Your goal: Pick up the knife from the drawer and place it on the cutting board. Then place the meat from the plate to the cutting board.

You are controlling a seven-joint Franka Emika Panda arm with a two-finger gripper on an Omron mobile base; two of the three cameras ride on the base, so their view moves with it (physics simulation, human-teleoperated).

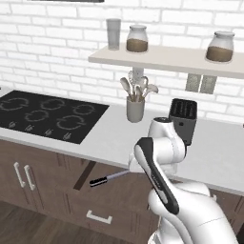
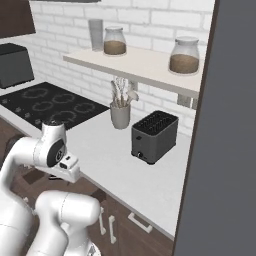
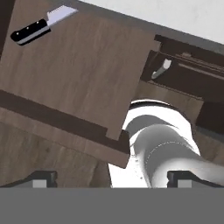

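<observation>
Knife (image 3: 40, 25) lies flat in the open drawer (image 3: 83, 74), black handle outward, blade toward the table edge; also seen from the left base view (image 1: 106, 178). Tool (image 3: 111, 177) spread wide, holding nothing, well apart from it. Likely light, stiff, thin; blade probably slick, so take the handle across its width. No brand, label or writing readable.

White arm (image 1: 157, 162): folded at the elbow, forearm angled downward, wrist turned toward the floor. End effector (image 3: 112, 177): aimed down, jaws spread wide, nothing between them; two dark fingertips (image 3: 41, 177) set well apart.
</observation>
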